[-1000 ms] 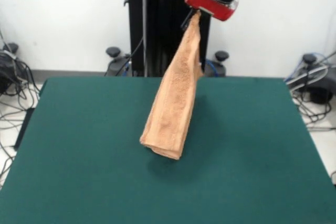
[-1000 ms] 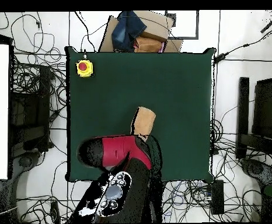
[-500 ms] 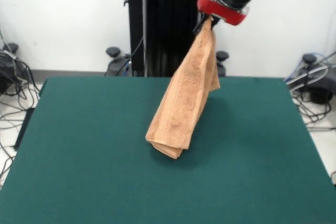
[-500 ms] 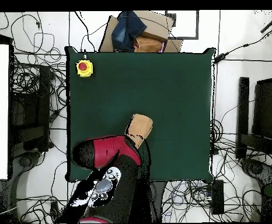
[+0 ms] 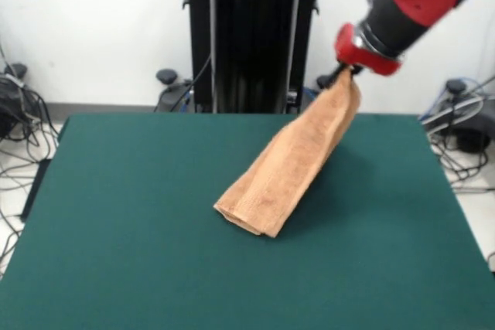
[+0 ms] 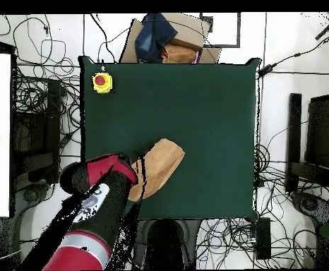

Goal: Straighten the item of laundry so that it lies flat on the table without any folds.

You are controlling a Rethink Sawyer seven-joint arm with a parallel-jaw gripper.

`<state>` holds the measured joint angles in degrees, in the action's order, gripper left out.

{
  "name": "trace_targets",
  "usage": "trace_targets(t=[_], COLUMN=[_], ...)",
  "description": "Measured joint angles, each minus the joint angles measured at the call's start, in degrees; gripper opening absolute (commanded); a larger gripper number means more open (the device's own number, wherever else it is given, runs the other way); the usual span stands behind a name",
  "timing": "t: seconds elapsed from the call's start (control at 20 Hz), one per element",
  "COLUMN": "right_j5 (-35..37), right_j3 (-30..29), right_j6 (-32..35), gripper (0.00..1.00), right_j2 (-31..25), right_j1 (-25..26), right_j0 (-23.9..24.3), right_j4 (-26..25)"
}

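Right now my fingers [image 5: 347, 72] are pinched tight on one end of the towel [image 5: 290, 165], holding it up near the desk's [image 5: 116, 214] far edge. From there it slopes down, bunched lengthwise, to a folded end resting mid-desk. To do this well, I judge I should pull low and steadily away from the resting end, letting friction drag the folds open, then lay my end down before letting go.

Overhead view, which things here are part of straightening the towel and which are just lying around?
Part of the job:
towel, one end held up by the gripper
green table

Just lying about:
yellow box with a red button at a table corner
cardboard box with blue cloth beyond the table
floor cables
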<state>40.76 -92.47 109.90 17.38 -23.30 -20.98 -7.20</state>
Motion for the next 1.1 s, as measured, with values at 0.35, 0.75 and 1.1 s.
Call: trace_targets(t=[0.35,0.75,1.1], right_j5=[1.92,6.75,8.15], right_j3=[6.09,12.86,23.86], right_j6=[0.01,1.34,6.05], gripper=[0.00,0.00,0.00], right_j2=[0.00,0.86,3.42], right_j1=[4.11,6.45,13.92], right_j0=[-3.42,-5.88,-7.71], right_j4=[5.34,9.56,12.34])
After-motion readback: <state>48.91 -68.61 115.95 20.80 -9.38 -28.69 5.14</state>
